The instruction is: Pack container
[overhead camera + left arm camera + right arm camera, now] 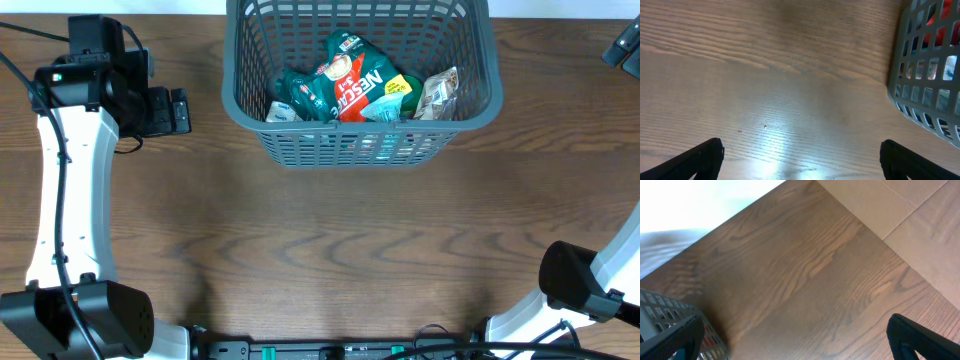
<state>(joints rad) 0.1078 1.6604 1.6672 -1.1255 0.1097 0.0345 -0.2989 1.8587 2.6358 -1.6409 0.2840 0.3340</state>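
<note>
1. Container [340, 148]: a dark grey slotted basket. It stands upright at the far middle of the counter [330, 250], between the two arms, so either arm can reach its open top.
2. Contents: a red coffee-mix packet [358, 85] lies on top of the heap. A green packet [303, 95] lies to its left, a pale packet [438, 95] leans at the right wall, and a white packet [280, 112] sits in the near left corner. All lie below the rim, so the lattice walls hold them in.
3. Left hand [802, 160]: the fingers are spread wide and hold nothing. It hangs over bare wood near the container's left wall without touching it. Its wrist view shows only wood grain between the fingers, with the basket's corner at the right edge.
4. Right hand [795, 345]: also wide and empty, near the far right corner of the counter and apart from the container. The basket's corner shows at the lower left of its wrist view.
5. Loose goods: no view shows a packet on the counter outside the container.
6. Reading: the packing appears finished or nearly so. Both hands seem to be held to the sides to keep the basket's mouth free. If another item is to go in, there is room above the heap, most of it toward the far wall.
</note>
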